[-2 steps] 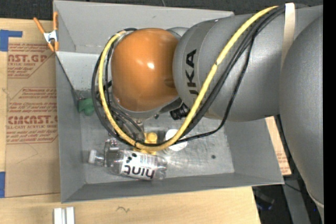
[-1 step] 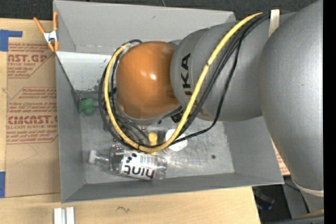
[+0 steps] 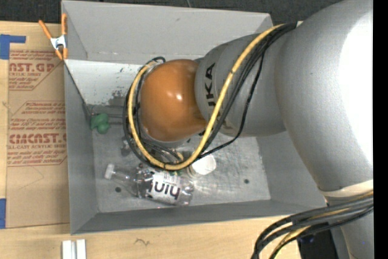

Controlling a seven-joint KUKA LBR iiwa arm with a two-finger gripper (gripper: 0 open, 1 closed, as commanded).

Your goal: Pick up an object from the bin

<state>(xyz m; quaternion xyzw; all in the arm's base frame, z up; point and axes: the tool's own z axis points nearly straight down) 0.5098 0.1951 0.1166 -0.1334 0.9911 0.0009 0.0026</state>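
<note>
Because the arm's orange domed wrist cover (image 3: 170,100) hangs low inside the grey metal bin (image 3: 173,27), the gripper's (image 3: 147,156) state cannot be told; a crumpled clear plastic bottle with a black-and-white label (image 3: 162,190) lies just beside it.

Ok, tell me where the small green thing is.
In the camera view, the small green thing lies by the bin's left wall, left of the arm's orange cover, above the clear labelled bottle.

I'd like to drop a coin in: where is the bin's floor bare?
Bare floor lies at the right, between the small white round piece and the grey metal bin's right wall. Crowded front-middle, round the clear plastic bottle below the arm's orange cover; a small green lump sits left.
</note>
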